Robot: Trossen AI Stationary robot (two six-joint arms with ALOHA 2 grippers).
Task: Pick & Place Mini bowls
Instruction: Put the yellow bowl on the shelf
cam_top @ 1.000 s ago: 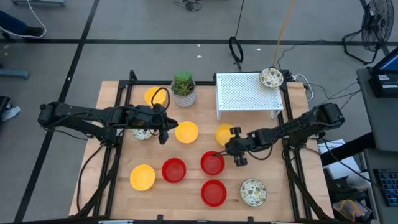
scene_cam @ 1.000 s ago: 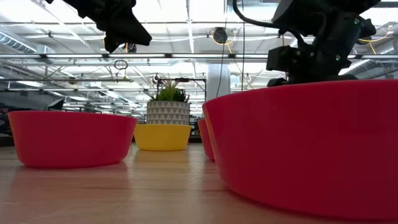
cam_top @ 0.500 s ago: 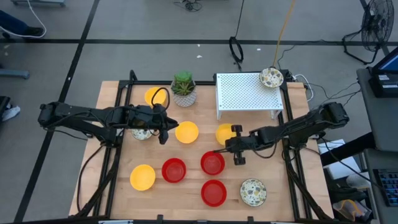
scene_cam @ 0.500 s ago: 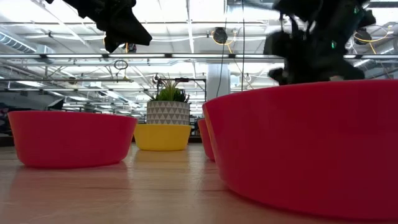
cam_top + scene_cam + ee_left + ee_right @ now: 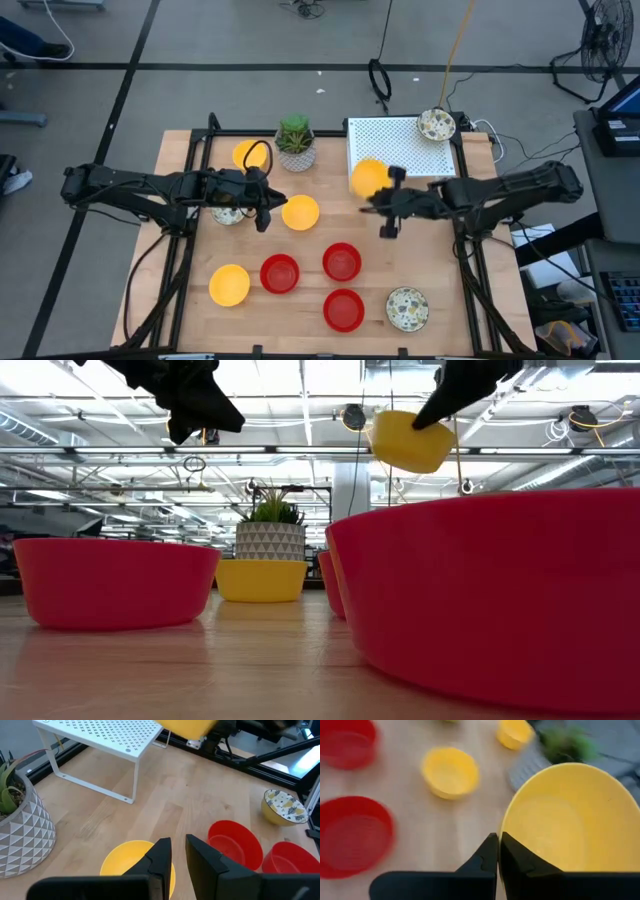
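Yellow bowl (image 5: 368, 177) pinched in right hand (image 5: 384, 199), seemingly aloft.

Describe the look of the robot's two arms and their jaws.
Both arms are dark, near black, built of slim jointed segments with thin black cables along them. The left gripper ends in two flat, black, wedge-shaped jaws with bevelled edges. The right gripper has the same matte black, tapered jaws. No markings show on either.

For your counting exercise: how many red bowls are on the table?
3: one front-centre, one to its right, one nearest the front edge. None seems hidden.
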